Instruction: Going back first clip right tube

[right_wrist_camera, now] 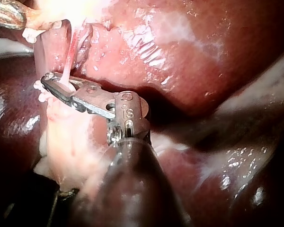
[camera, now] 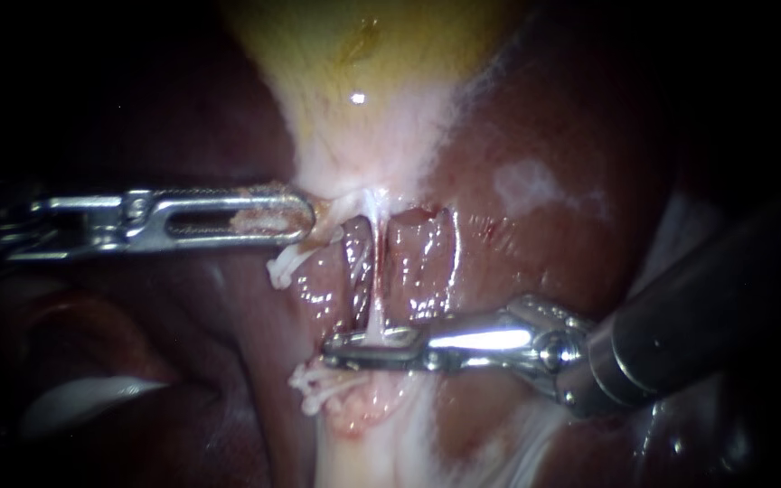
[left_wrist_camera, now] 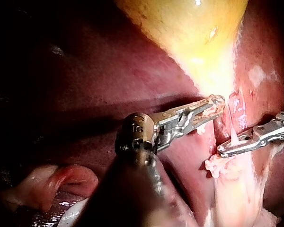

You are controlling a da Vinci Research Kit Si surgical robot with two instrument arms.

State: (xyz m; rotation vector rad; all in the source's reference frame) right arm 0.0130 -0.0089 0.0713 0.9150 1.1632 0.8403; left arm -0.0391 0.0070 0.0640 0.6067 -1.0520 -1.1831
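In the endoscope view, the left instrument point(camera: 300, 221) is pinching the pale tissue point(camera: 354, 167) at the narrow end of the gallbladder point(camera: 363, 54), with its jaws pressed together on a frayed tag of it. The right instrument point(camera: 336, 348) is lying across a thin pale tube point(camera: 377, 289) that is running from that tissue straight into its jaws. The jaws are sitting close together with the tube caught between them, so they are clamping it. White clips are showing beside the left instrument's tip and just below the right instrument's jaws. The liver point(camera: 535, 117) is lying behind both tools.

In the left wrist view, the left instrument point(left_wrist_camera: 218, 105) is gripping whitish tissue between its jaw tips. Just ahead of and beside it, the right instrument point(left_wrist_camera: 223, 150) is crossing the tube point(left_wrist_camera: 233, 135), which is entering the slot between its jaws.

In the right wrist view, the right instrument point(right_wrist_camera: 48, 79) is closing on the tube point(right_wrist_camera: 66, 66) near the jaw tips. The left instrument point(right_wrist_camera: 9, 14) is showing well ahead, at the far end of the tube.

Backing off well probably means spreading the jaws fully first, so the tube is lying free between them. The right instrument should then retreat along the line of its own shaft, never sideways, since the tube looks thin and taut enough to tear. The left instrument should be holding its pull steady meanwhile. Once the jaws are clear, the spot they covered needs checking for a clip sitting square across the tube.
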